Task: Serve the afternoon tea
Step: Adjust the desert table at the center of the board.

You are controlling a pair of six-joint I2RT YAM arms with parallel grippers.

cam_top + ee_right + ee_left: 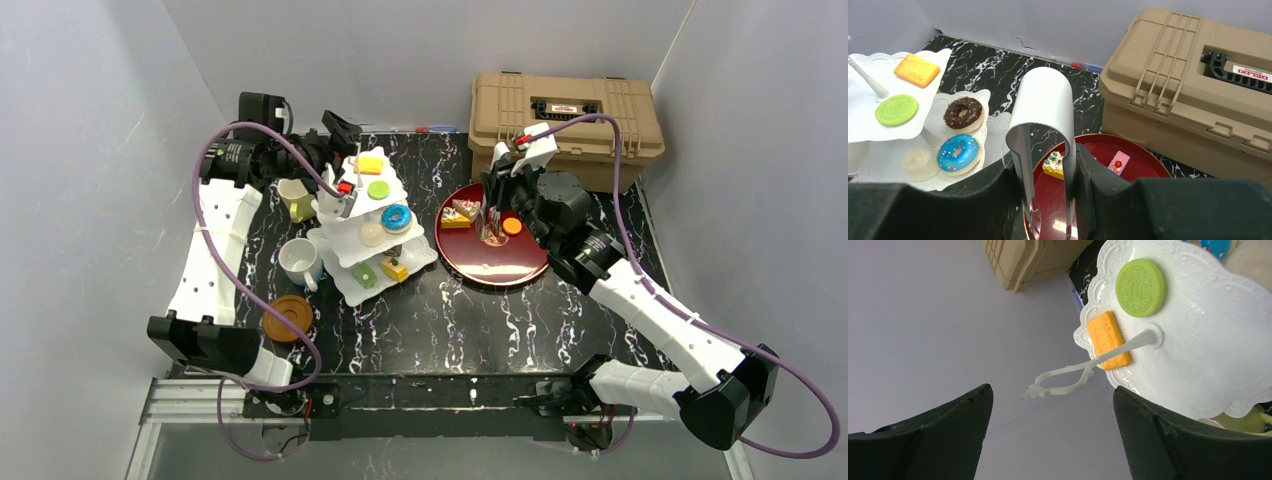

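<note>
The white three-tier cake stand (352, 262) holds an orange biscuit (1108, 340), a green cookie (1141, 287), a blue donut (959, 153) and a chocolate donut (963, 113). My left gripper (1052, 390) is open beside the top tier. The stand's loop handle (1060, 378) lies ahead of its jaws, untouched. My right gripper (1048, 200) is shut on metal tongs (1044, 125) over the red tray (500, 272). The tray holds a yellow cake slice (1054, 165), a pink pastry (1118, 162) and an orange one (512, 226). Nothing sits between the tong tips.
A pale yellow-green mug (296, 198) and a white mug (300, 260) stand left of the stand, with a brown coaster (288, 317) nearer me. The tan ribbed case (565, 125) sits at the back right behind the tray. Grey walls close in on three sides.
</note>
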